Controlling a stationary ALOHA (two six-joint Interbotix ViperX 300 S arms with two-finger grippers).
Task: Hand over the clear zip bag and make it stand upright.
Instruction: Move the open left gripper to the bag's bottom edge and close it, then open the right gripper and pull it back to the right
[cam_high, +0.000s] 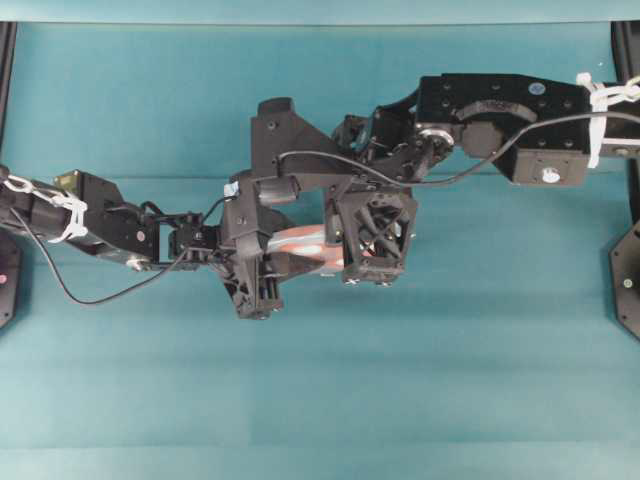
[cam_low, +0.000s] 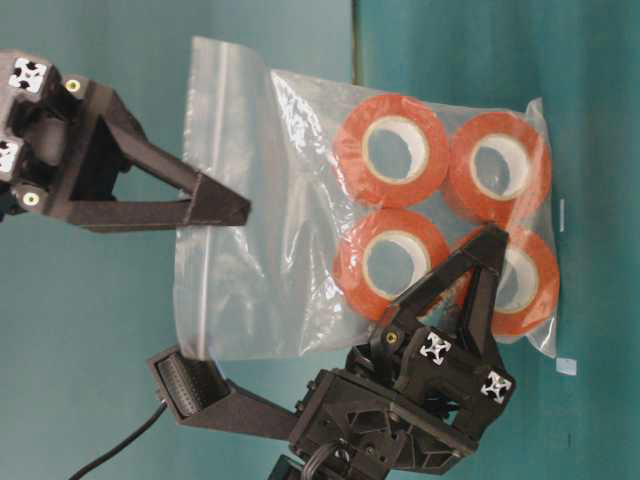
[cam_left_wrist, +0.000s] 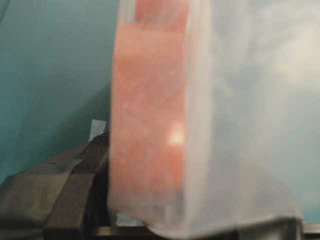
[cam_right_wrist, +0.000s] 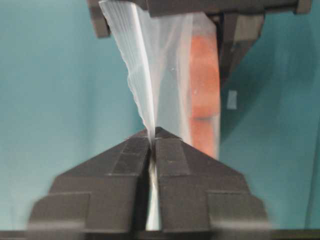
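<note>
- The right gripper (cam_right_wrist: 152, 137) was clamped tight, its two black fingertips pressed together on a thin, empty part of the clear zip bag (cam_low: 270, 230).
- From table level, that pinch sat just beside the zip strip (cam_low: 215, 130), at the end of the bag away from its load.
- The left gripper (cam_right_wrist: 165, 35) stood mostly closed, with one finger on each side of the bag. I could not tell whether either finger touched the plastic.
- In the left wrist view the bag filled most of the frame, blurred and very close. One dark finger (cam_left_wrist: 75, 190) showed at the lower left.
- The bag hung between the two grippers. From above it showed edge-on as a narrow strip of orange and clear plastic (cam_high: 310, 245).
- Four orange-red rolls (cam_low: 392, 150) with white cores lay packed together in the end of the bag opposite the zip.
- The plastic between the rolls and the strip was crinkled and creased.
- The teal table (cam_high: 450, 380) spread beneath both arms.
</note>
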